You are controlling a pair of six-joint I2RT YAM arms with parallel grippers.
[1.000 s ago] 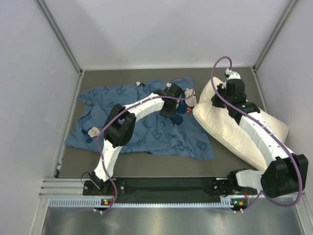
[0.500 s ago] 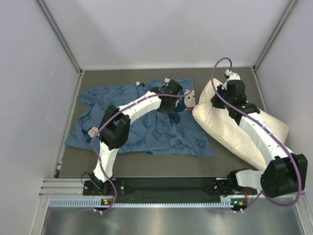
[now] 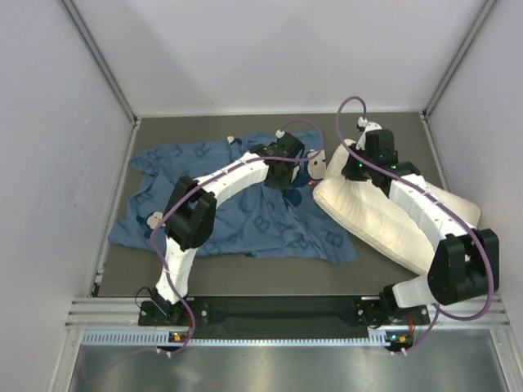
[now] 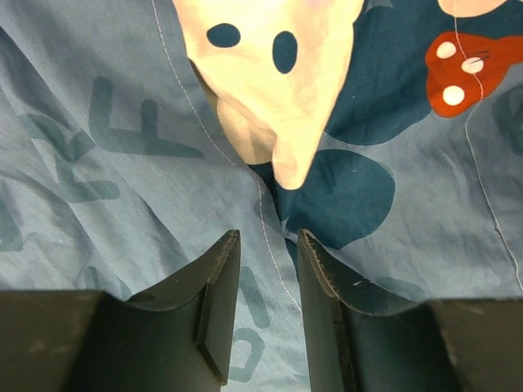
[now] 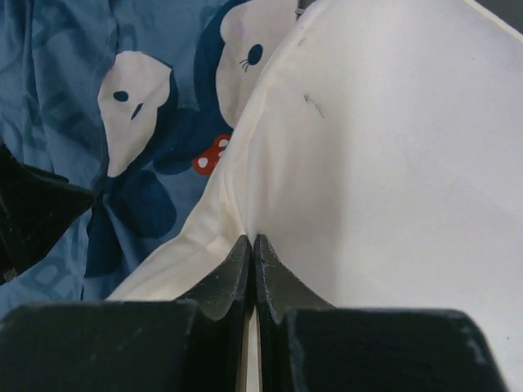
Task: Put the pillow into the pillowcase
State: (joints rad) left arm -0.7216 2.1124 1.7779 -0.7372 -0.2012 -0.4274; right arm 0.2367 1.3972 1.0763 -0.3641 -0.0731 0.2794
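The blue pillowcase (image 3: 237, 214) lies crumpled on the dark table, left of centre. The cream pillow (image 3: 384, 220) lies diagonally at the right, its far end touching the pillowcase's right edge. My left gripper (image 3: 283, 178) points down onto the pillowcase near a mouse face; in the left wrist view its fingers (image 4: 265, 241) stand slightly apart with flat blue cloth (image 4: 122, 163) between them, below the mouse face (image 4: 270, 65). My right gripper (image 3: 350, 169) is at the pillow's far end; in the right wrist view it (image 5: 252, 241) is shut on a pinch of pillow fabric (image 5: 392, 163).
White walls enclose the table on the left, far and right sides. A red bow print (image 4: 458, 73) lies right of the left fingers. The left gripper's black body (image 5: 33, 212) shows at the left edge of the right wrist view, close to the pillow's end.
My right gripper has moved left with the pillow's far end, bringing it against the pillowcase. My left gripper has risen slightly and is still moving very slowly.
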